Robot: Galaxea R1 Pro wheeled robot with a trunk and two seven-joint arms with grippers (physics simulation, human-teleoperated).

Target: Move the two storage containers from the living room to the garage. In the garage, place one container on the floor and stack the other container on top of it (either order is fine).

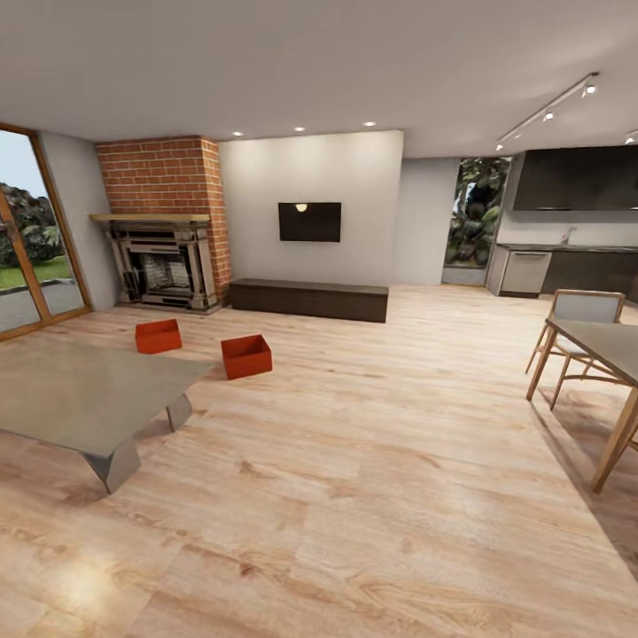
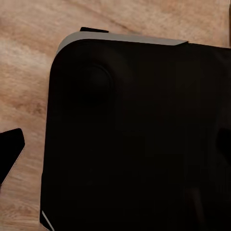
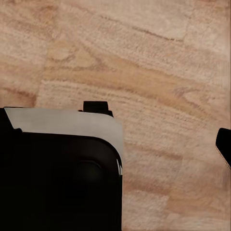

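In the living room, the two storage containers rest apart on the light wood-plank floor, in front of the brick fireplace (image 1: 164,226). Both are orange-red open-top bins. One container (image 1: 158,336) lies nearer the fireplace. The other container (image 1: 246,355) sits to its right, just past the corner of the grey coffee table (image 1: 84,394). Both are several steps ahead of me. In the left wrist view a dark fingertip (image 2: 10,150) pokes in over the planks beside my black base (image 2: 139,139). In the right wrist view another dark fingertip (image 3: 224,144) shows at the frame edge above the floor.
A low dark bench (image 1: 310,299) runs along the back wall under a wall screen (image 1: 309,221). A dining table (image 1: 607,354) and chair (image 1: 580,332) stand at the right. Wood-framed glass doors (image 1: 27,239) are at the left, and a kitchen counter (image 1: 567,266) at the far right.
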